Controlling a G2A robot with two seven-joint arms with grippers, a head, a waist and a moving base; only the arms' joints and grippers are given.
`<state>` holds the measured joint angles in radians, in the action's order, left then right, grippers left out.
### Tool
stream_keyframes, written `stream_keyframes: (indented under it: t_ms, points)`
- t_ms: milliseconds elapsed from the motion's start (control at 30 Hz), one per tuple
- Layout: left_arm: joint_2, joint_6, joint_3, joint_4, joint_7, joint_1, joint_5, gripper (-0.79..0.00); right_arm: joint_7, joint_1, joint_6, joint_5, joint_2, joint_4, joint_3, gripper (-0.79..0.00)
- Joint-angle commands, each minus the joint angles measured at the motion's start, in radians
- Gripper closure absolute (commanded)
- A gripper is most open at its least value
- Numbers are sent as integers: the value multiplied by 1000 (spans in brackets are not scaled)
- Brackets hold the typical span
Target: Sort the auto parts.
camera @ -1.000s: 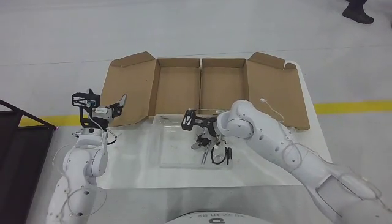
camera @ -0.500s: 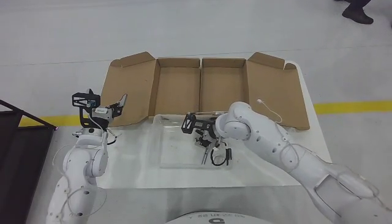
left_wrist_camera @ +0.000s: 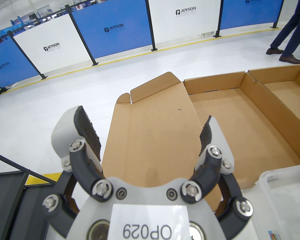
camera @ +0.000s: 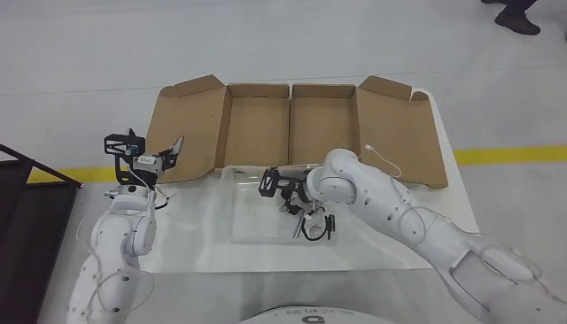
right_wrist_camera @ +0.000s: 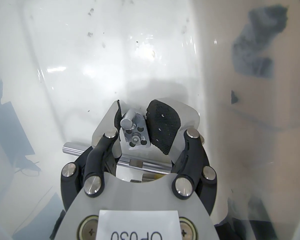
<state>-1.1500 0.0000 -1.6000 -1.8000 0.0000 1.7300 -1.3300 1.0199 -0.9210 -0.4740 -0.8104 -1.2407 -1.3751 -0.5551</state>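
Top view gives me the layout: an open cardboard box [camera: 257,129] with two compartments and flaps folded flat lies across the upper centre of the frame, and a clear plastic bin [camera: 241,228] sits just below it on the white table [camera: 190,258]. A few metal auto parts [camera: 312,226] lie in the lower right part of the bin.

My right gripper [camera: 269,182] is inside the bin, near its upper edge at the centre of the frame. In the right wrist view I see the right gripper [right_wrist_camera: 133,119] with its jaws closing around a small grey metal block [right_wrist_camera: 137,134]; the block has several round holes and a short pin standing out of it. The block is still on the bin floor, and a polished steel rod [right_wrist_camera: 75,150] lies near it, partly hidden behind the fingers.

My left gripper [camera: 173,150] hangs at the left of the frame, over the outer flap of the box. The left wrist view shows the left gripper [left_wrist_camera: 146,123] with jaws spread wide and nothing between the pads [left_wrist_camera: 87,128], the flap and the nearer compartment lying past them
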Motion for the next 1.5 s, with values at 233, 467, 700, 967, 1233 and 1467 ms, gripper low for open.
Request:
stream_keyframes:
  t_ms: [233, 467, 700, 967, 1233, 1467]
  points:
    - [0, 0, 0, 0, 0, 0, 0, -785, -99, -67, -74, 45, 47, -143, -125, 0]
    - [0, 0, 0, 0, 0, 0, 0, -785, -327, -188, -281, 241, 102, -196, -319, 0]
    - [0, 0, 0, 0, 0, 0, 0, -785, -458, -270, -538, 593, 140, -147, -431, 0]
    - [0, 0, 0, 0, 0, 0, 0, -785, -468, -307, -538, 772, 172, -179, -492, 0]
    - [0, 0, 0, 0, 0, 0, 0, -785, -480, -320, -538, 788, 177, -181, -505, 0]
    - [0, 0, 0, 0, 0, 0, 0, -785, -502, -326, -536, 815, 175, -188, -499, 0]
